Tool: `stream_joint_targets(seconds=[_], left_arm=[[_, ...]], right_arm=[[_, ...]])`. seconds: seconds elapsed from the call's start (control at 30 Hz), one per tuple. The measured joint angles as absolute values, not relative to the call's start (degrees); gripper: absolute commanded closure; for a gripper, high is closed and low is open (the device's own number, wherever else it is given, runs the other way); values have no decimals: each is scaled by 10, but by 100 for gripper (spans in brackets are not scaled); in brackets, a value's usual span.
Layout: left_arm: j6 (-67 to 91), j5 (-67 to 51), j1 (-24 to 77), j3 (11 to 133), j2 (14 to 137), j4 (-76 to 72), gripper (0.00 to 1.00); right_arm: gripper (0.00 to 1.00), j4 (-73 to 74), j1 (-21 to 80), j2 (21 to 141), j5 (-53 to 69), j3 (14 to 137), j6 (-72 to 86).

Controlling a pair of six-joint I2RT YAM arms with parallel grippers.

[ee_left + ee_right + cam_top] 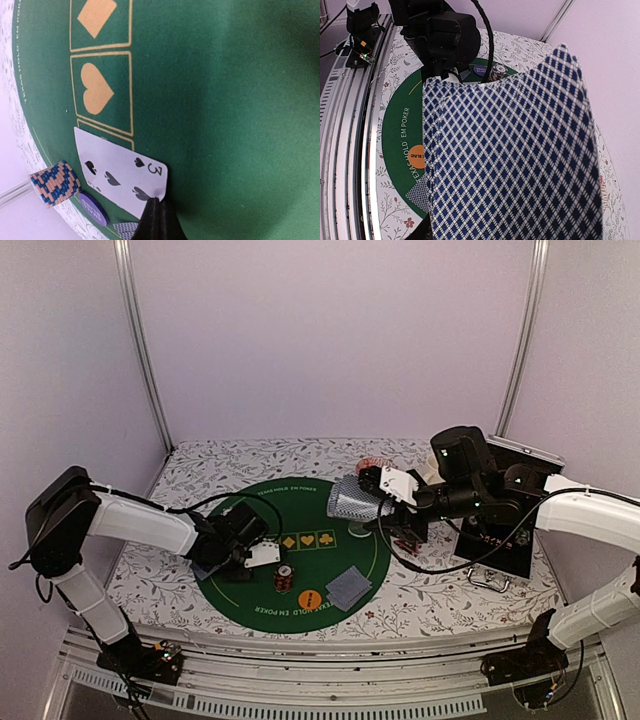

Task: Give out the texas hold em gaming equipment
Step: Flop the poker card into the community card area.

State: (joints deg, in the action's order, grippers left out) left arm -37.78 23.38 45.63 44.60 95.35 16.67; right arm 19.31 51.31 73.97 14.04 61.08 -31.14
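Pinches, with the left gripper (pixel 159 212) closed tight at the bottom of the left wrist view, one corner of a face-up three of spades (pixel 117 175). Holds it low over the green mat (pixel 225 100), across the printed box just under the heart box; cannot tell whether flat down or slightly lifted. Shows, toward the lower left of that frame, a striped chip stack (pixel 55 183), a purple button (pixel 92 208) and the corner of a face-down card (pixel 125 230).

Clasps, with the right gripper (pixel 378 502) above the upper right of the mat in the top view, a card bundle (pixel 510 160) with blue-diamond backs, filling most of the right wrist view and hiding the fingers there.

Looks partly done: already set near the mat's bottom edge, an orange button (pixel 310 597) with a face-down pile (pixel 349 586) just beside it. Seems to leave the three of spades to release, the other printed boxes to fill, and the held bundle to deal out.
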Motion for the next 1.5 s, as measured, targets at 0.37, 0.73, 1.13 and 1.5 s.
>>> stream_joint_targets(seconds=[0.37, 0.73, 1.13, 1.5], left_arm=[[-379, 238, 456, 446, 956, 166, 97], [-366, 220, 454, 461, 940, 192, 56], [-328, 117, 484, 500, 848, 262, 28], [-142, -92, 485, 605, 709, 148, 2]], right_arm=[[57, 196, 513, 738, 138, 611, -311], [57, 197, 513, 735, 138, 611, -312], [57, 197, 513, 735, 138, 611, -312], [57, 197, 513, 735, 138, 611, -311]])
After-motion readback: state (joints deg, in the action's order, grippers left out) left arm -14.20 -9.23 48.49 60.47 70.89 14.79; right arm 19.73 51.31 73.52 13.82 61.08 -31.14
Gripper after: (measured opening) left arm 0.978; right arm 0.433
